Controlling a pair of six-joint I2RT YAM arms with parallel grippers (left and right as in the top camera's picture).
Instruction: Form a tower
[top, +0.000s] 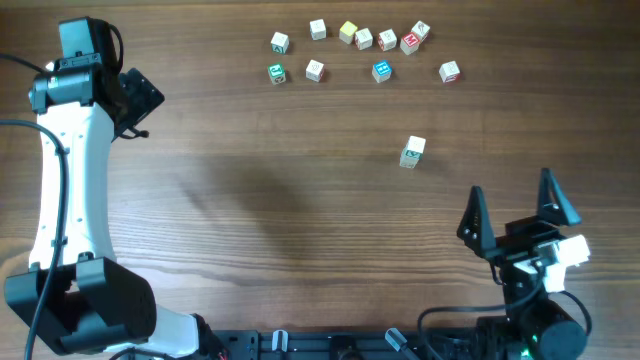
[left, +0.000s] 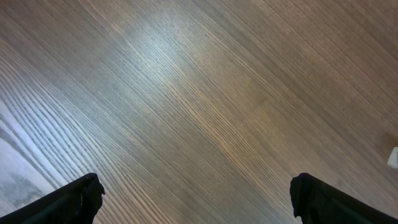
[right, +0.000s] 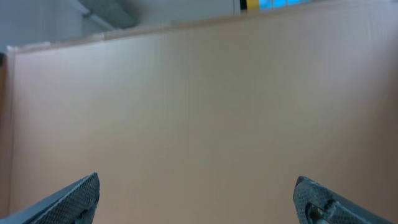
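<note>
The tower (top: 412, 152) is a short stack of pale wooden letter cubes standing alone right of the table's middle, with a greenish mark on its side. My right gripper (top: 511, 187) stands open near the front right, well short of the tower and a little to its right. In the right wrist view the right gripper (right: 196, 183) holds nothing and faces a plain tan surface. My left gripper (top: 143, 102) is at the far left, far from the tower. Seen from the left wrist, the left gripper (left: 196, 186) is open over bare wood.
Several loose letter cubes (top: 362, 40) lie scattered along the back edge, from a green-faced one (top: 277, 72) to a red-faced one (top: 449, 71). A pale corner (left: 393, 156) shows at the right edge of the left wrist view.
</note>
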